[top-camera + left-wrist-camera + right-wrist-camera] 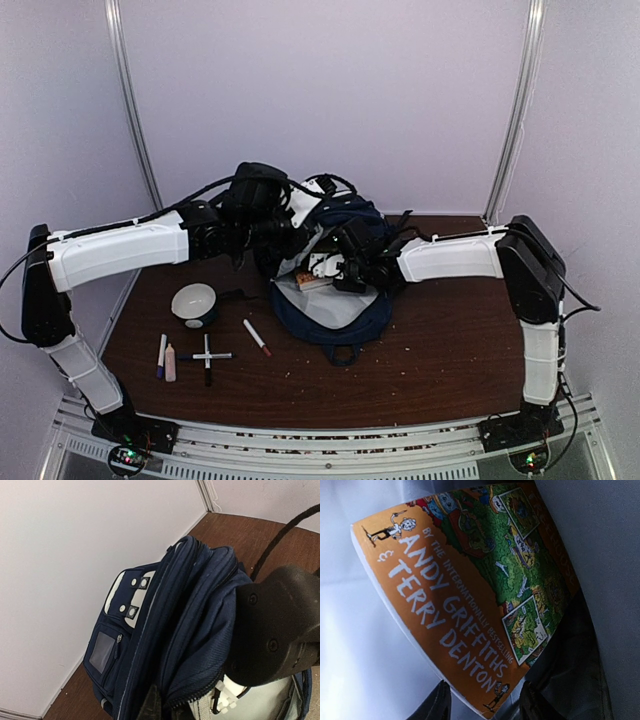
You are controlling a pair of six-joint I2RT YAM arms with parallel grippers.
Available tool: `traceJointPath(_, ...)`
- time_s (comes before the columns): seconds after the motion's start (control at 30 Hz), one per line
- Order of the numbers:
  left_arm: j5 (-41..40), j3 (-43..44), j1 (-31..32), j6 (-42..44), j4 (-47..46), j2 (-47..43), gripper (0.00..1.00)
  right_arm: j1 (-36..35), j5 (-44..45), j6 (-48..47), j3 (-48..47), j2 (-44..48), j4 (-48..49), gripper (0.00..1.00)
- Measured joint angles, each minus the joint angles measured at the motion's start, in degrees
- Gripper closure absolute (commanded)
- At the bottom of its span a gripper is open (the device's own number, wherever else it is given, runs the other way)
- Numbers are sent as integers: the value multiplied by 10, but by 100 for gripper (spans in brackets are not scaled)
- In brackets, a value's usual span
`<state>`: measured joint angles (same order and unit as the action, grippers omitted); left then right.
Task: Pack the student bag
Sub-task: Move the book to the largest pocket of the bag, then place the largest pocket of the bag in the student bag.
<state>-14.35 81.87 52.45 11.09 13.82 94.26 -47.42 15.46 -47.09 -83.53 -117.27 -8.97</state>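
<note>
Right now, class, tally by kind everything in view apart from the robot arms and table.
Slim marker pens and sticks, mostly white: 5
Round white bowl, dark outside: 1
Large navy-blue fabric backpack: 1
Orange paperback book: 1
Total: 8

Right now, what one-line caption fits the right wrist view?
Orange Andy Griffiths and Terry Denton book in front of the open right gripper inside the student bag, against its grey lining.

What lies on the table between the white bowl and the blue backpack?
A white marker with a red cap, touching neither the bowl nor the backpack; the top external view shows it.
</note>
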Motion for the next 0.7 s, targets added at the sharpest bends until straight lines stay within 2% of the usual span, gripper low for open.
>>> traceJointPath(0.2, 3, 0, 0, -1, 5, -2, 100, 1, 12, 26, -15, -32, 36, 54)
traceJointPath(0.4, 3, 0, 0, -1, 8, -2, 100, 2, -6, 43, 3, -18, 36, 52)
traceJointPath(0.5, 5, 0, 0, -1, 9, -2, 100, 2, -59, 50, 57, 37, -5, 51)
traceJointPath(0.7, 31, -6, 0, -14, 8, 1, 100, 5, -164, 49, 198, 215, -77, 51)
